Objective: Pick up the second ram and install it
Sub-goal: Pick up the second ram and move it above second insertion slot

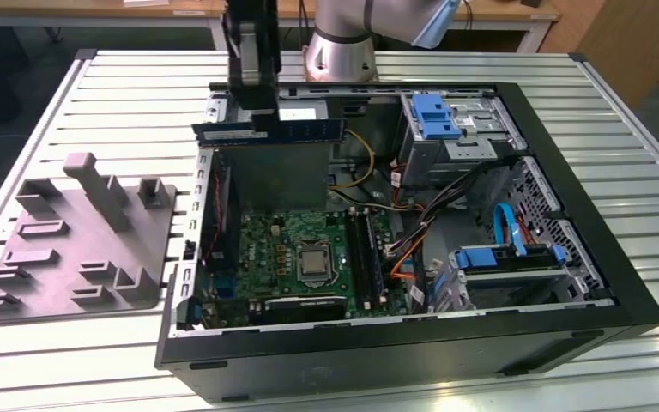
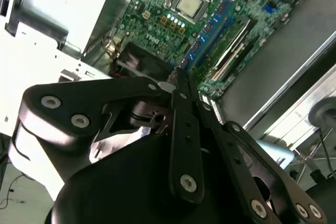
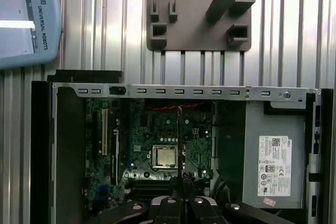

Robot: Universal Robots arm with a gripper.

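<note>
On the bench (image 1: pixel 604 86), toward the exterior view's left: a grey moulded fixture (image 1: pixel 78 232). Just right of that, high over the rear edge of the open computer case (image 1: pixel 421 360): the gripper (image 1: pixel 257 116), closed on the second ram (image 1: pixel 267 130), gripping it near mid-length, long edge level, clear of everything beneath. Same grasp in both wrist views. In the second wrist view, the gripper (image 2: pixel 177 74) pinched shut on the second ram (image 2: pixel 210 24), seen as a blue-edged strip. In the first wrist view, the gripper (image 3: pixel 180 184) with the second ram (image 3: pixel 180 140) edge-on as a thin dark line above the board.

Lower and further right, down inside the case: the motherboard (image 1: pixel 272 249), the CPU socket (image 1: pixel 310 263), then the memory slots (image 1: pixel 364 249) just beside the socket. Well apart from the held stick, and lying crosswise to it.

Judged as the carry stage: picked up and lifted, not yet installed. Calls for turning the stick into line with the rails, centring it over a free slot, matching the notch, then pressing straight down with even force. Free rail and latch position not discernible from here.

Further right again: blue drive caddies (image 1: pixel 435 116) and loose cables (image 1: pixel 421 232) near the slots, worth keeping clear of during any descent.
</note>
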